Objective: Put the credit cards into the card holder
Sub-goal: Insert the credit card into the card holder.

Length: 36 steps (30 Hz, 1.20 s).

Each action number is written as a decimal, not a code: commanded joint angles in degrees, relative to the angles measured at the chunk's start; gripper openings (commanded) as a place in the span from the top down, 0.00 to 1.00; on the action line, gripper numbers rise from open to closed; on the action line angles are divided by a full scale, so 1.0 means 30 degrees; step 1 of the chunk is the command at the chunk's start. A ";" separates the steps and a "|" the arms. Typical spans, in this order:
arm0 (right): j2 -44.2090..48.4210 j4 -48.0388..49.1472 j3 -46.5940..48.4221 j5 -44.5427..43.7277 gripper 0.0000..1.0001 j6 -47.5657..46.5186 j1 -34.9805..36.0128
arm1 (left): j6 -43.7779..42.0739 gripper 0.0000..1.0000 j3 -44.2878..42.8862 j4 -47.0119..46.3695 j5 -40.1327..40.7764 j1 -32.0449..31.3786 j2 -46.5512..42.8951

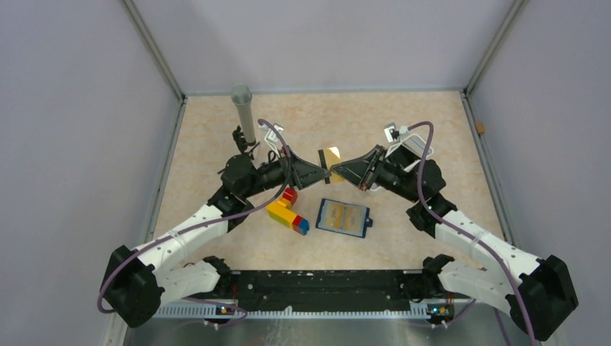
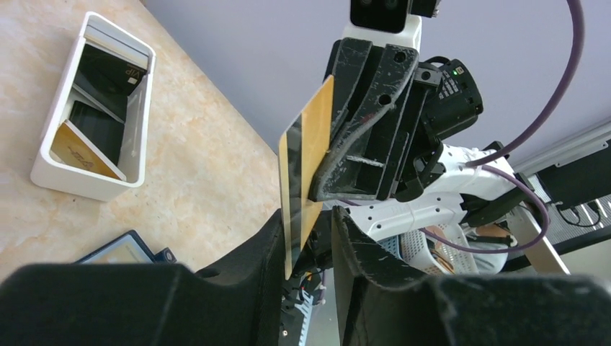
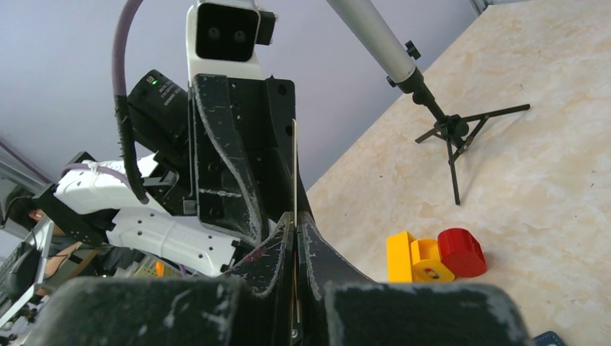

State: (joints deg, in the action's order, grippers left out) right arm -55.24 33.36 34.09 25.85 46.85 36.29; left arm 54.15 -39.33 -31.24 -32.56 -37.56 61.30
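A yellow-gold credit card [image 1: 331, 155] hangs in the air above the table's middle, between both grippers. My right gripper [image 1: 344, 171] is shut on one edge of it; in the right wrist view the card [image 3: 295, 166] shows edge-on, pinched between the jaws [image 3: 295, 220]. My left gripper [image 2: 308, 216] is open around the opposite edge: the card [image 2: 310, 144] lies against the left finger, with a gap to the right finger. The navy card holder [image 1: 344, 217] lies open and flat on the table below, paler slots up; its corner [image 2: 126, 251] shows in the left wrist view.
A white oblong tray [image 2: 94, 137] with more cards in it stands behind the right arm, at the far right [image 1: 407, 138]. Red, yellow and blue toy bricks [image 1: 288, 210] lie left of the card holder. A grey pole on a small tripod [image 1: 243, 112] stands at the back left.
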 commanded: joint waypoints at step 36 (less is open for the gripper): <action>-0.0392 -1.8841 -0.1206 -0.9457 0.41 0.0349 0.0295 | -0.7137 1.00 -0.5388 1.4738 -0.1658 -0.0553 0.7878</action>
State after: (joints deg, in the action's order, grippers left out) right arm -54.37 -24.01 30.28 -2.44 45.30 36.62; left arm 31.07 -54.11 16.78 -37.45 -38.37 84.42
